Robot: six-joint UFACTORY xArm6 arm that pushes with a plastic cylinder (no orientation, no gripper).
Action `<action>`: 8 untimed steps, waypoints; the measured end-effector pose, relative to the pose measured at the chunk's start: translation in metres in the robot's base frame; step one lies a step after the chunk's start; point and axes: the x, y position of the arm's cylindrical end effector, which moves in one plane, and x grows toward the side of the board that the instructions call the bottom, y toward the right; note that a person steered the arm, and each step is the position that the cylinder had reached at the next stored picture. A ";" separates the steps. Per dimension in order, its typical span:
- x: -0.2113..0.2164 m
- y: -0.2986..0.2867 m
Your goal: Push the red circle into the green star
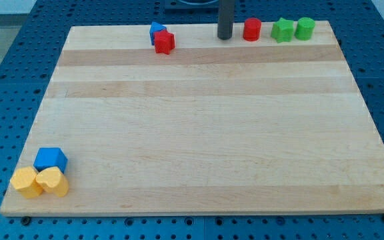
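Observation:
The red circle stands near the board's top edge, right of centre. The green star lies just to its right, with a small gap between them. A green circle touches the star's right side. My tip is the lower end of the dark rod and sits just left of the red circle, a short gap away.
A red star and a blue block touch each other at the top, left of the rod. At the bottom left corner sit a blue cube, a yellow hexagon and a yellow heart. The wooden board rests on a blue pegboard.

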 end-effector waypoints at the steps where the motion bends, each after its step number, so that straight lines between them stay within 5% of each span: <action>1: 0.000 0.035; 5: 0.004 0.054; 6: 0.046 0.008; 8: 0.080 -0.191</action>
